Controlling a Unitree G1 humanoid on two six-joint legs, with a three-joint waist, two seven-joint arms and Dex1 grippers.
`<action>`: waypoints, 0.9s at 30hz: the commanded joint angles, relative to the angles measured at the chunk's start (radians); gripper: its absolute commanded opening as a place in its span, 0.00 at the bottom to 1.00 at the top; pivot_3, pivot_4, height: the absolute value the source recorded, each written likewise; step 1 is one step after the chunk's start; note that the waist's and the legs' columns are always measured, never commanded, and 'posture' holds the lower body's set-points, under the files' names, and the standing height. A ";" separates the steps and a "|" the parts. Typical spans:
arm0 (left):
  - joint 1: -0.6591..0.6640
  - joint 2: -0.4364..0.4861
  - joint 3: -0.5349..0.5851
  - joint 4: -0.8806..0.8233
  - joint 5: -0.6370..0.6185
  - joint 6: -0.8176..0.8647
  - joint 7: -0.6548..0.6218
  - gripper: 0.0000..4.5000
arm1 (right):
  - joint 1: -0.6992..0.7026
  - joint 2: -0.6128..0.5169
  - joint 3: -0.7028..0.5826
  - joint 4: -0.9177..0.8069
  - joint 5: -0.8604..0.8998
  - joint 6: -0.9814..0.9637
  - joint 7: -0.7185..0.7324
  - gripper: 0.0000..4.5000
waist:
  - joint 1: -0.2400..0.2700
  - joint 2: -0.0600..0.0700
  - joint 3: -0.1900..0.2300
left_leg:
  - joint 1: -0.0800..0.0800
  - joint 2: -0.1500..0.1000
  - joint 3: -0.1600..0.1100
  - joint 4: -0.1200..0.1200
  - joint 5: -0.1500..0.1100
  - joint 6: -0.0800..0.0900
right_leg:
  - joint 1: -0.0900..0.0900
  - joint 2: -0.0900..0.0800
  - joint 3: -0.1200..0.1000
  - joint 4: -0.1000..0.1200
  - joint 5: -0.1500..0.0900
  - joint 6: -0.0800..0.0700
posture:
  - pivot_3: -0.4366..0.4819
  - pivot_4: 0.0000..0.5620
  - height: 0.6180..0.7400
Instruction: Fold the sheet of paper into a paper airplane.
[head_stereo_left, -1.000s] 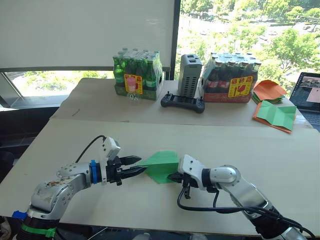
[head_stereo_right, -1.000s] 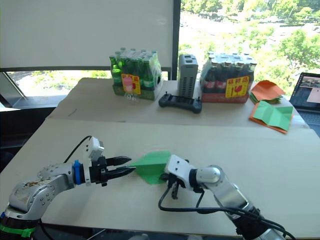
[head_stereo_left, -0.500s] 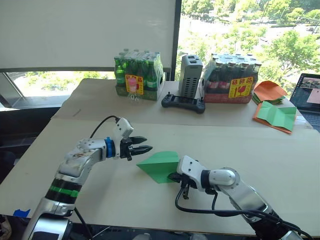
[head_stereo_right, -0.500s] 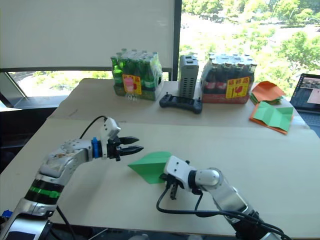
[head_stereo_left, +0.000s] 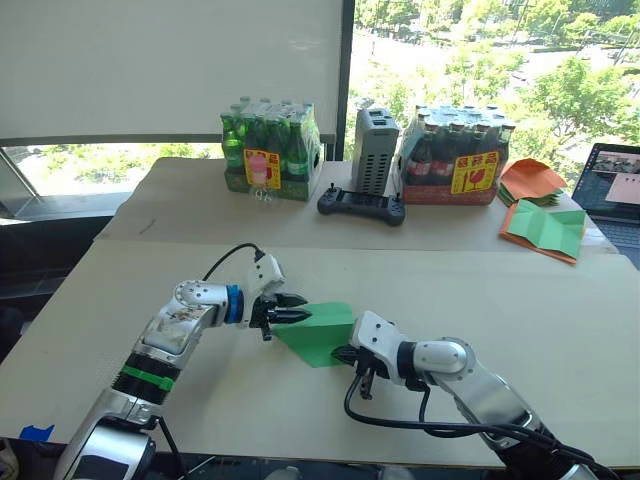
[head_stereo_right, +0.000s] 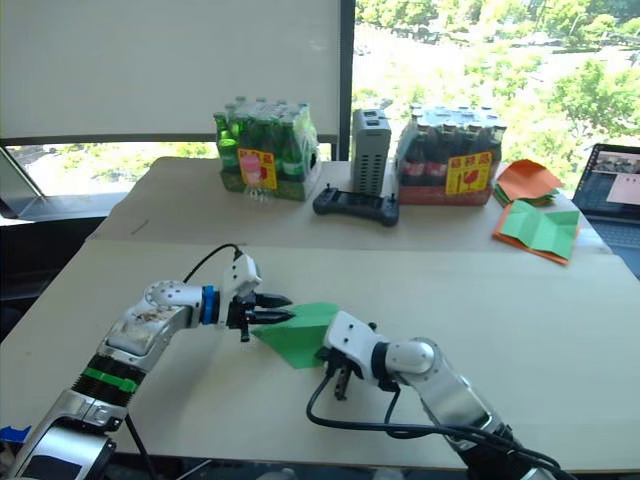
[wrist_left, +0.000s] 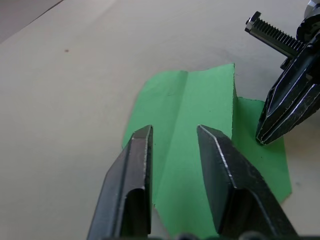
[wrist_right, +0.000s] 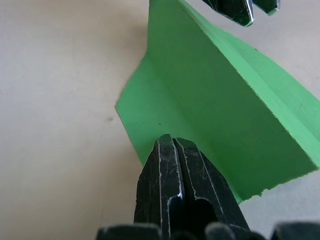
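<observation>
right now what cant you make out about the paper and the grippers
- Head views: the right gripper fingertips, covered by its own wrist housing.
- Right wrist view: whether the shut fingers pinch the paper airplane or press on it.
- Left wrist view: the paper's near tip, behind the left gripper open fingers.
- Head views: the laptop screen, too small and cut by the edge.

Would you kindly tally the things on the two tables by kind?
Folded green paper between the grippers: 1
Shrink-wrapped bottle packs: 2
Grey box: 1
Black handheld controller: 1
Pile of orange and green paper: 1
Laptop: 1
Total: 7
</observation>
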 joint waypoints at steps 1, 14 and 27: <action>-0.010 -0.007 0.010 -0.032 0.004 -0.003 -0.009 0.01 | 0.017 -0.002 0.018 0.006 -0.010 0.034 0.000 0.00 | 0.000 0.000 0.000 | 0.000 0.000 0.000 0.000 0.000 0.000 | 0.000 0.000 0.000 0.000 0.000 0.000 | 0.48 0.27 0.47; 0.025 0.022 -0.045 -0.077 0.062 -0.019 -0.067 0.00 | 0.009 0.007 0.023 0.006 -0.012 0.040 -0.005 0.00 | -0.005 0.000 0.000 | 0.000 0.000 0.000 0.000 0.000 0.000 | 0.000 0.000 0.000 0.000 0.000 0.000 | 0.48 0.27 0.47; 0.100 0.020 -0.042 -0.221 0.044 0.051 -0.063 0.00 | -0.001 0.002 -0.002 -0.011 0.001 0.062 -0.008 0.00 | -0.004 0.000 0.000 | 0.000 0.000 0.000 0.000 0.000 0.000 | 0.000 0.000 0.000 0.000 0.000 0.000 | 0.48 0.27 0.47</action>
